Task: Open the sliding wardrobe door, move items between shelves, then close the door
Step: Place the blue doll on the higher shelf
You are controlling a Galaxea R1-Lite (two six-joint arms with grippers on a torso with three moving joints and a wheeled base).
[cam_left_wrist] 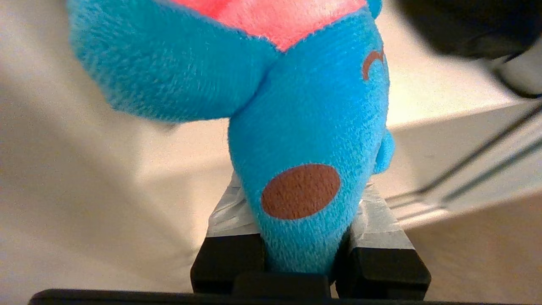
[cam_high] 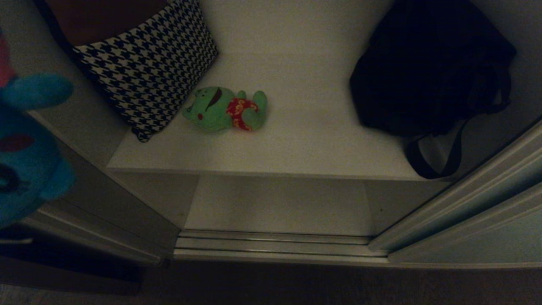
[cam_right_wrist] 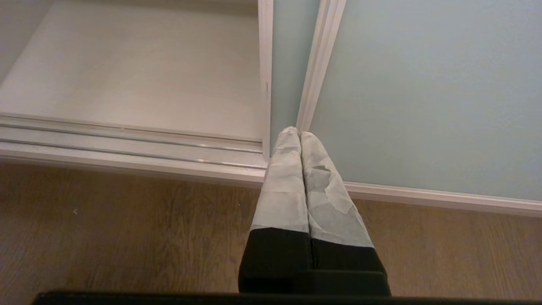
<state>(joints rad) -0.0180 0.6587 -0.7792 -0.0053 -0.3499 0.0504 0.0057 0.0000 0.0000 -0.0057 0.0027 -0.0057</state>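
With the pale grey-green sliding wardrobe door (cam_high: 487, 212) slid off to the right, the white wardrobe interior stands open. Left gripper (cam_left_wrist: 305, 237) is clamped on a teal-blue plush toy with brown oval patches and a pink back (cam_left_wrist: 305, 127); its tape-wrapped fingers (cam_left_wrist: 230, 214) press the toy's narrow lower end from both sides, jaws only partly apart around the fabric. In the head view that toy (cam_high: 25, 144) hangs at the far left edge, outside the opening. A green plush toy with a red patterned patch (cam_high: 226, 109) lies on its side on the smooth white upper shelf (cam_high: 305, 144), just beside a black-and-white houndstooth fabric bag (cam_high: 148, 67) leaning at the left. A soft black bag (cam_high: 427, 67) sits at the shelf's right. Below, a lower white shelf (cam_high: 279, 203) meets the ribbed metal floor track (cam_high: 275, 245). Right gripper (cam_right_wrist: 301, 135) hangs low over brown wood-grain floor (cam_right_wrist: 127, 237), fingers pressed together, holding nothing, near the door's slim frame (cam_right_wrist: 322, 63).
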